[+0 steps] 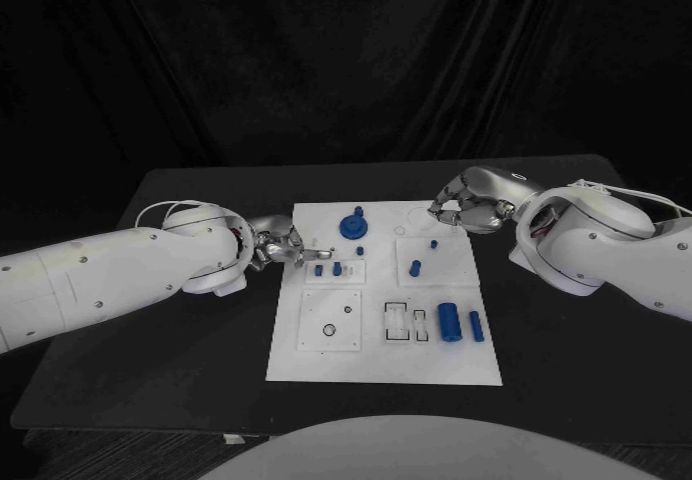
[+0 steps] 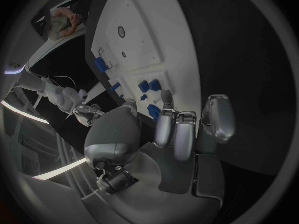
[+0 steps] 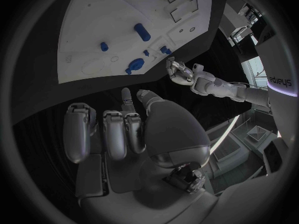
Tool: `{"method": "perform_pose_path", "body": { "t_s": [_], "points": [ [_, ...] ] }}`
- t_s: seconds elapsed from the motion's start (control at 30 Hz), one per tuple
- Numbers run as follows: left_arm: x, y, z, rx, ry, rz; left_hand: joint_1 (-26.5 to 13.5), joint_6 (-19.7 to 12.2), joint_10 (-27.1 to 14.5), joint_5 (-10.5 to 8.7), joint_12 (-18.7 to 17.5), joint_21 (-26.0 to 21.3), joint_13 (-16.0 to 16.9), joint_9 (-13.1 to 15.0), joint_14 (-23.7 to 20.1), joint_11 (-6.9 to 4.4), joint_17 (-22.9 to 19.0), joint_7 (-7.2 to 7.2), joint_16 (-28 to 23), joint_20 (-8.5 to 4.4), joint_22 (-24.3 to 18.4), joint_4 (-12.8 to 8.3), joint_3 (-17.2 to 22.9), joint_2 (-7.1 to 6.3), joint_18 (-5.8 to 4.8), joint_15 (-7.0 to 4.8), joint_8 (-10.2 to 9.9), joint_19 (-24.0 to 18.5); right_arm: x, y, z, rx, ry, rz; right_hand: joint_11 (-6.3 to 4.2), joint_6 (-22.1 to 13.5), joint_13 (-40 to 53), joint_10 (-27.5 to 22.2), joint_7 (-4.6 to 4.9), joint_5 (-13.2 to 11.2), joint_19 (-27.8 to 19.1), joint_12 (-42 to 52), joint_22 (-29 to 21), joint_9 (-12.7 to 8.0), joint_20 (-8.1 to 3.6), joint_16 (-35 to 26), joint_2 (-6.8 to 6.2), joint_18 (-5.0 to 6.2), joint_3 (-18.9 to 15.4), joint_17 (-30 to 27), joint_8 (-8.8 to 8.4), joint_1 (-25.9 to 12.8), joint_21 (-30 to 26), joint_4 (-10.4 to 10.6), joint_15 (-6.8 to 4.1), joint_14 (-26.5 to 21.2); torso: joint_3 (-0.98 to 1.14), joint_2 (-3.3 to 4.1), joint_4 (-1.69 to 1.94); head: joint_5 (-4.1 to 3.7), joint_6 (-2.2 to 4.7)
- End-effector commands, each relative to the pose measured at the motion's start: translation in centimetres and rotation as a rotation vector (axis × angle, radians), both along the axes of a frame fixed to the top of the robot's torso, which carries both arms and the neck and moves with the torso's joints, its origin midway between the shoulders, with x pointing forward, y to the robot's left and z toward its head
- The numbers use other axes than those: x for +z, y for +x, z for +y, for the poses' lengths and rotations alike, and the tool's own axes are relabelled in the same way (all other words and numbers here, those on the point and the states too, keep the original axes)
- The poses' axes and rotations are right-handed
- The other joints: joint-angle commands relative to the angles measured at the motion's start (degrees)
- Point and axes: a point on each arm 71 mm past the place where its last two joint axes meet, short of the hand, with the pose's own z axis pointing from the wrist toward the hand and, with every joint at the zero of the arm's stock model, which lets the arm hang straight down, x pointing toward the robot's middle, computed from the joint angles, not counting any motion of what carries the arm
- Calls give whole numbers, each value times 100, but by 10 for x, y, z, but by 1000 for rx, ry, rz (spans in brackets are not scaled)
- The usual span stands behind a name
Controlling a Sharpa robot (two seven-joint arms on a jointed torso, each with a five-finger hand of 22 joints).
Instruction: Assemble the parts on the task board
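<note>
Blue rigid plastic peg (image 1: 320,268), probably light and slippery: left hand (image 1: 278,246), at nine o'clock, fingers curled, should pinch its sides.

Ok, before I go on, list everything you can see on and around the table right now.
Table: one, black, under everything.
Task board: one, white, middle of the table, with outlined recesses.
Round knobbed part: one, blue, far end of the board.
Small pegs: about three, blue, standing near the board's left edge by the left hand.
Peg: one, blue, right of centre; a smaller one beyond it.
Cylinders: two, blue, side by side at the near right of the board.
Left hand: silver, at the board's left edge; whether it holds anything is unclear.
Right hand: silver, fingers curled, at the board's far right corner, nothing visibly held.
</note>
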Motion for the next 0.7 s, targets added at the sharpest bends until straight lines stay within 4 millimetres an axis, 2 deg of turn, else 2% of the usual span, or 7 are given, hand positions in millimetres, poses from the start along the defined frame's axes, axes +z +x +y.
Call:
{"method": "perform_pose_path", "body": {
  "t_s": [0.03,0.2,0.4,0.47,0.53,0.6,0.7],
  "points": [
    [25,8,-2,13,-168,-126,-117,-2,135,-16,106,168,1048,129,597,-22,1510,-68,15,-19,1025,5,-230,29,-70,-48,130,113,0,-1,-2,-14,4,-6,1,35,1507,606,14,36,155,-36,1198,-6,16,-25,-1,94,22,1161,-21,65,-31,-20,-1,543,-1,0,0,12,1],
    [55,19,5,36,-276,-164,-308,-26,212,-16,170,288,1107,218,597,-35,1510,-80,15,-34,1059,11,-464,29,-96,-59,209,183,0,0,-3,-19,4,-8,1,35,1507,606,14,36,155,-36,1198,-6,16,-25,-1,94,22,1161,-21,65,-31,-20,-1,543,-3,-5,2,34,1],
    [69,26,2,12,-309,-164,-132,-40,242,-15,195,347,1131,279,597,-42,1510,-89,15,-42,1074,-8,-500,145,-108,-64,263,209,0,1,-3,-19,3,-9,2,35,1507,606,15,42,156,-36,1198,-7,15,-24,-5,94,25,1162,-22,67,-30,-25,-1,543,1,-8,-1,43,1],
    [70,28,-2,-8,-314,-160,369,-74,219,1,177,340,1115,316,597,-42,1510,-93,15,-43,1069,-114,-394,352,-105,-63,286,191,0,1,-4,-19,3,-9,2,35,1507,606,15,42,156,-36,1198,-7,15,-24,-5,94,25,1162,-22,67,-30,-25,-1,543,2,-7,-3,33,1],
    [69,28,-6,-37,-307,-173,1389,-139,179,572,145,336,1087,344,597,-75,1510,-141,15,-45,1064,-435,-90,545,-101,-76,304,176,0,1,-4,-19,3,-9,2,35,1507,606,15,42,156,-36,1198,-7,15,-24,-5,94,25,1162,-22,67,-30,-25,-1,543,6,-9,-1,21,1],
    [67,27,-9,-81,-290,-198,1707,-154,151,664,121,322,1067,324,597,-69,1510,-135,15,-52,1057,-309,-123,526,-95,-84,299,154,0,0,-5,-19,3,-9,2,35,1507,606,16,44,157,-36,1199,-7,15,-24,-7,93,26,1164,-22,66,-27,-26,-1,543,13,-12,-5,17,1],
    [65,26,-12,-114,-265,-228,2292,-175,-11,822,-27,277,938,263,597,-87,1510,-153,15,-63,1041,-320,-64,500,-82,-90,263,108,0,0,-5,-20,3,-10,2,35,1507,606,16,44,157,-36,1199,-7,15,-24,-7,93,26,1164,-22,66,-27,-26,-1,543,14,-9,-6,27,1]
  ]
}}
